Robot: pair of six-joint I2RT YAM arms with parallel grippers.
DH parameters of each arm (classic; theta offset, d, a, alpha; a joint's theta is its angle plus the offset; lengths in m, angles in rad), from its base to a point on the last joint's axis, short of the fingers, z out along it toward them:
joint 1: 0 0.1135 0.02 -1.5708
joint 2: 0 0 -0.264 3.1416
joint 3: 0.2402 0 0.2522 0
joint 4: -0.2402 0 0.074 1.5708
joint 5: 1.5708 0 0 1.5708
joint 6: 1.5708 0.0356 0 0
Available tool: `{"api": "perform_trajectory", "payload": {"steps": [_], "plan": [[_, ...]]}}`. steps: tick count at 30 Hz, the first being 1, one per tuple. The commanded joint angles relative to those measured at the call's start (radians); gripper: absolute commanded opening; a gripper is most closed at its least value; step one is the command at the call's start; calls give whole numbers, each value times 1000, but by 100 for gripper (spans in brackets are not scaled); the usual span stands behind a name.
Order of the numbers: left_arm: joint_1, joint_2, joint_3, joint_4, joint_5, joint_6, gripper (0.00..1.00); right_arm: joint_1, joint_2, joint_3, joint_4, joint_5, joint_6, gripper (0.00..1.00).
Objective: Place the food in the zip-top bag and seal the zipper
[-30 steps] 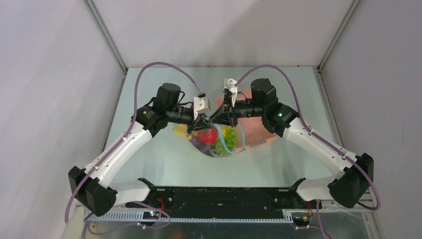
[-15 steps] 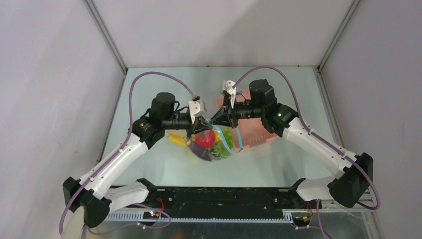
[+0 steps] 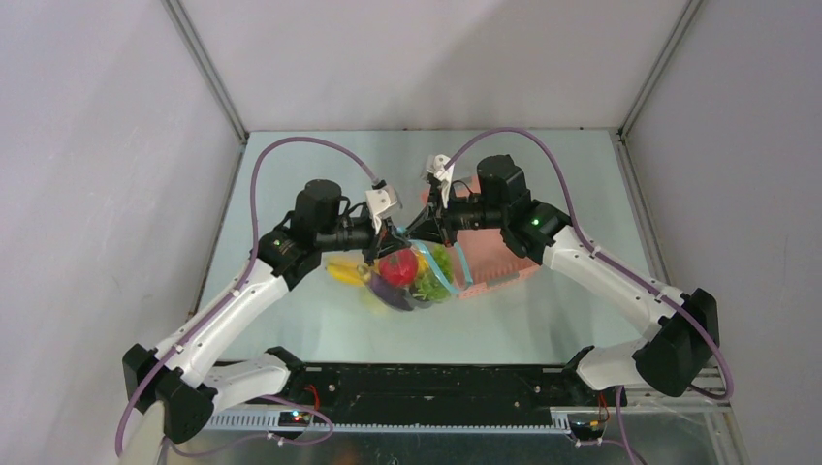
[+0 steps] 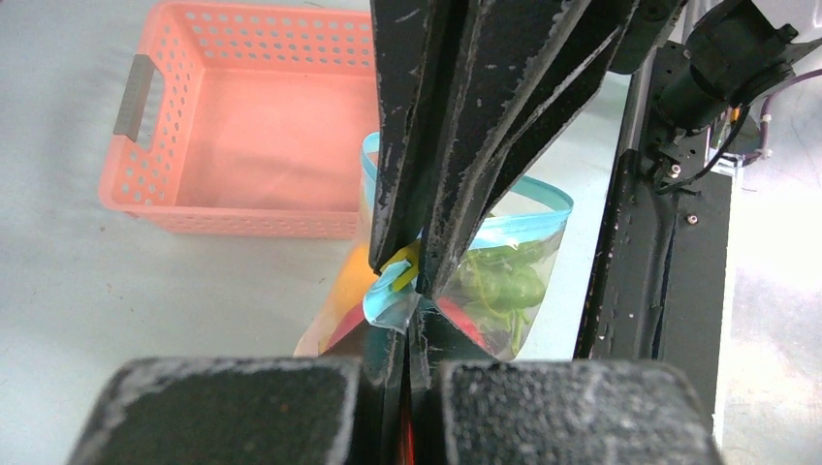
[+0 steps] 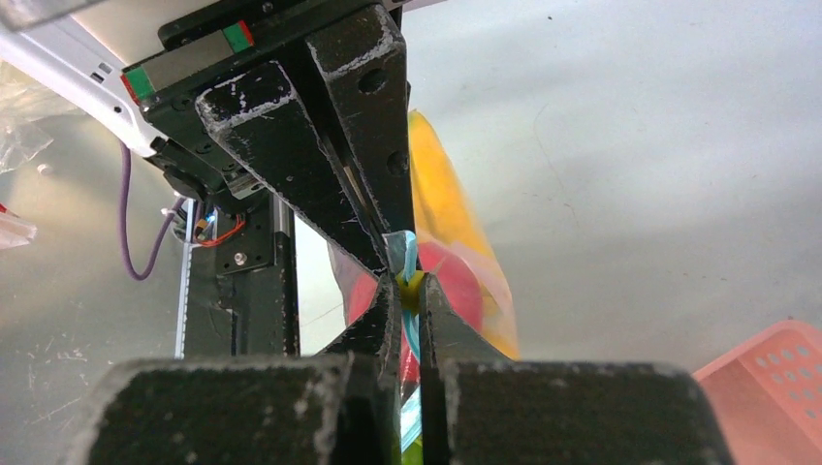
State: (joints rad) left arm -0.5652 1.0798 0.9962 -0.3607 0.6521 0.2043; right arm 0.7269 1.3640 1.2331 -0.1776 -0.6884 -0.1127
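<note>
The clear zip-top bag (image 3: 412, 286) hangs above the table between both grippers. Inside it are a red round fruit (image 3: 397, 264), green grapes (image 3: 432, 276), a yellow banana (image 3: 343, 271) and a dark purple piece (image 3: 392, 295). My left gripper (image 3: 395, 242) and right gripper (image 3: 416, 238) meet tip to tip at the bag's top. In the left wrist view the left gripper (image 4: 411, 325) is shut on the bag's edge, with a corner of the light blue zipper (image 4: 514, 228) sticking out. The right gripper (image 5: 408, 288) is shut on the zipper strip (image 5: 408, 254).
A pink plastic basket (image 3: 496, 260) sits on the table just right of the bag, under the right forearm, and looks empty in the left wrist view (image 4: 242, 126). Grey walls close in the table on three sides. The arms' black base rail (image 3: 426, 380) lies along the near edge.
The left gripper has shut on the bag's top edge. Both grippers and the bag have shifted slightly left, and the left arm's elbow has moved back toward the near edge.
</note>
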Motion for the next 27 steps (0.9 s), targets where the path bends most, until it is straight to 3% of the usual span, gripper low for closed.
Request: {"api": "perform_trajectory", "payload": {"steps": [1, 11, 22, 27], "plan": [[5, -40, 21, 121, -40, -32, 0, -11, 11, 13, -110, 61, 12, 0], [5, -63, -3, 138, -79, -40, 0, -50, -39, -68, -66, -28, 58, 2], [5, -81, -14, 149, -63, -51, 0, -73, -69, -187, 80, -154, -39, 11], [5, -89, -19, 147, -66, -47, 0, -79, -91, -224, 76, -111, -100, 12]]}}
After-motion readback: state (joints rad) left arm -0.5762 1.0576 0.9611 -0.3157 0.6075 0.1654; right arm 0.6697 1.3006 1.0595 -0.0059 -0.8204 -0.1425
